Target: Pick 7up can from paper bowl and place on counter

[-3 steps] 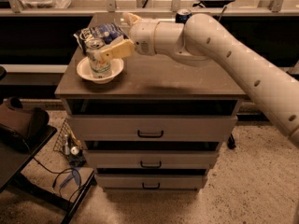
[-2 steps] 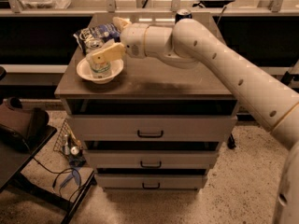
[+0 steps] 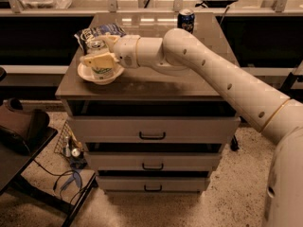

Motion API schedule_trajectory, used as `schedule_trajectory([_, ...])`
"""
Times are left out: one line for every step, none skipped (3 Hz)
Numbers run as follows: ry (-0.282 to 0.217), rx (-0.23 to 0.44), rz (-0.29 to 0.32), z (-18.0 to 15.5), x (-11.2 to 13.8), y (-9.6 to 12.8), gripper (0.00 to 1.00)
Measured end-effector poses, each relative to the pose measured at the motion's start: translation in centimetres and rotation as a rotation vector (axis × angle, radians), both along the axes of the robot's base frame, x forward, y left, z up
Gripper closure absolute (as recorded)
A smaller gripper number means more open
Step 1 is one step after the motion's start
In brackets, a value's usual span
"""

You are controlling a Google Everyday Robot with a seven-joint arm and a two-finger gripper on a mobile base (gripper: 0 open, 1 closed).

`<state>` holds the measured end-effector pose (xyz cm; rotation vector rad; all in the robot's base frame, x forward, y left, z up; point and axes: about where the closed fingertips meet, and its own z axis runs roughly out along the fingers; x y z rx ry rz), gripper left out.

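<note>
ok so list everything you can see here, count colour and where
7up can: one, pale silver with green markings, standing in the paper bowl
paper bowl: one, white, front left of the counter
counter: one, grey-brown, top of the cabinet
dark blue can: one, upright, back right of the counter
snack bag: one, dark blue and white, behind the bowl
drawers: three, grey with black handles, below the counter
wire basket: one, on the floor left of the cabinet
arm: one, white, reaching in from the right
claw: one, pale yellowish, at the 7up can above the bowl
</note>
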<state>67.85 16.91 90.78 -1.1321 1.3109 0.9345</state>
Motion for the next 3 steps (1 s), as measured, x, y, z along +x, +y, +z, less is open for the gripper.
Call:
schedule_trajectory([0.001,0.000,0.005,0.0,-0.1,0.3,0.61])
schedule_trajectory([-0.002,0.004,0.010,0.5,-0.1,0.4,0.92])
schedule_trajectory([-0.012,0.021,0.010,2.9,0.3,-0.2,1.00])
